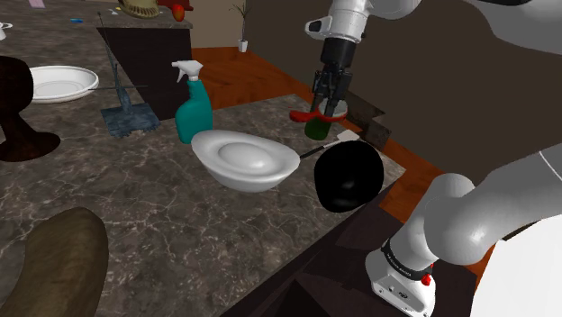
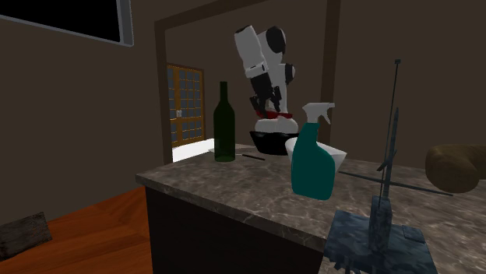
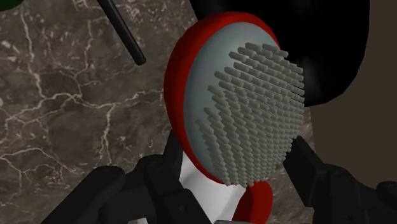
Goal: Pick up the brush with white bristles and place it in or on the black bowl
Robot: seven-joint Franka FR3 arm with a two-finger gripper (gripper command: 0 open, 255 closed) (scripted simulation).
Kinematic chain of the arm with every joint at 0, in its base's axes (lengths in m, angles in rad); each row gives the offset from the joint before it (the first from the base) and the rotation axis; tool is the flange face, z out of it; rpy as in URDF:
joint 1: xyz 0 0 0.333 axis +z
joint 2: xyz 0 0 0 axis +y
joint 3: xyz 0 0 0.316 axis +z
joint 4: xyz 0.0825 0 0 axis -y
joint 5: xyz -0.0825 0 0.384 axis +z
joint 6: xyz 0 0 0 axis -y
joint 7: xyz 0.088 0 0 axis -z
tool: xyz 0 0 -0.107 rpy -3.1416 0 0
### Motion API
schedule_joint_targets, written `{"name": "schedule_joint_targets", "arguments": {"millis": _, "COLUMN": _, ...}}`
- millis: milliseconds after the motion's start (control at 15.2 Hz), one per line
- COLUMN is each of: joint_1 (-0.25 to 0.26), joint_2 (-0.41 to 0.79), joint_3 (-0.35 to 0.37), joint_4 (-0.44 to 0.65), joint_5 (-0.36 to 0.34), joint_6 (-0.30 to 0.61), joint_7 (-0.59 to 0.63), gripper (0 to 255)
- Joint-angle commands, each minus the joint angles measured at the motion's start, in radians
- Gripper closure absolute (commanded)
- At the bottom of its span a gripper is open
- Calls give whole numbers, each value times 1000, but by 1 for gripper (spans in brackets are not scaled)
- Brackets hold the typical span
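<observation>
The white arm (image 1: pixel 464 223) climbs from the stand and bends over, its wrist (image 1: pixel 348 20) pointing almost straight down. The black gripper (image 1: pixel 331 108) hangs below it, fingers (image 3: pixel 153 183) clamped on the sides of a red-backed brush (image 3: pixel 247 108). From the second exterior view the hand seems slightly tilted.

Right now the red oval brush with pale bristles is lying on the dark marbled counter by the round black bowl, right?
No. The red oval brush is not lying on the dark marbled counter; the black gripper holds it lifted by the round black bowl, as the shoulder view shows.
</observation>
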Motion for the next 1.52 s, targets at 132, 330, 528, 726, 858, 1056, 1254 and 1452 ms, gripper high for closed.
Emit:
{"name": "schedule_joint_targets", "arguments": {"millis": 132, "joint_1": -15, "joint_2": -159, "joint_3": 9, "joint_4": -136, "joint_5": -17, "joint_6": -20, "joint_7": 11, "gripper": 255}}
{"name": "schedule_joint_targets", "arguments": {"millis": 330, "joint_1": -29, "joint_2": -280, "joint_3": 13, "joint_4": -220, "joint_5": -29, "joint_6": -55, "joint_7": 20, "gripper": 255}}
{"name": "schedule_joint_targets", "arguments": {"millis": 528, "joint_1": -43, "joint_2": -389, "joint_3": 15, "joint_4": -286, "joint_5": -38, "joint_6": -98, "joint_7": 28, "gripper": 255}}
{"name": "schedule_joint_targets", "arguments": {"millis": 726, "joint_1": -46, "joint_2": -400, "joint_3": 15, "joint_4": -333, "joint_5": -41, "joint_6": -63, "joint_7": 18, "gripper": 255}}
{"name": "schedule_joint_targets", "arguments": {"millis": 858, "joint_1": -48, "joint_2": -406, "joint_3": 15, "joint_4": -364, "joint_5": -43, "joint_6": -40, "joint_7": 12, "gripper": 255}}
{"name": "schedule_joint_targets", "arguments": {"millis": 1056, "joint_1": -51, "joint_2": -414, "joint_3": 15, "joint_4": -408, "joint_5": -46, "joint_6": -5, "joint_7": 2, "gripper": 255}}
{"name": "schedule_joint_targets", "arguments": {"millis": 1254, "joint_1": -54, "joint_2": -420, "joint_3": 14, "joint_4": -452, "joint_5": -48, "joint_6": 31, "joint_7": -8, "gripper": 255}}
{"name": "schedule_joint_targets", "arguments": {"millis": 1452, "joint_1": -56, "joint_2": -424, "joint_3": 13, "joint_4": -491, "joint_5": -50, "joint_6": 65, "joint_7": -17, "gripper": 255}}
